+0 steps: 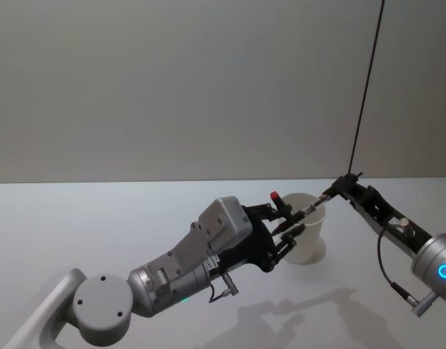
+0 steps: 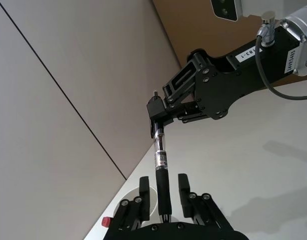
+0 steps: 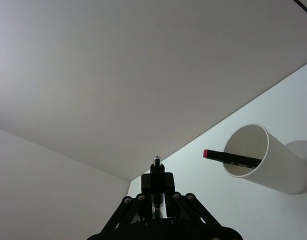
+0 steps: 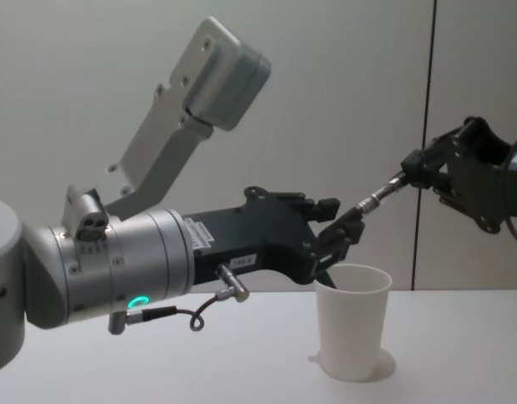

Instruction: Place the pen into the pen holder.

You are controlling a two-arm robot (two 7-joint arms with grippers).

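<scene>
The pen holder (image 1: 304, 227) stands on the table (image 1: 99, 218), right of the middle. A marker (image 3: 232, 159) leans inside it, its cap end over the left rim. Above the holder the pen (image 4: 372, 200) lies slanted between the left gripper (image 4: 341, 225) and the right gripper (image 4: 413, 174), its right end higher.

Soft, even light falls from above, bright but without glare. Faint arm shadows spread across the pale worktop (image 1: 99, 225) toward the robot (clearest in the head view), and the pen holder (image 3: 263, 160) throws a soft shadow beside itself. Focus stays sharp throughout; the head view's corners darken slightly.
</scene>
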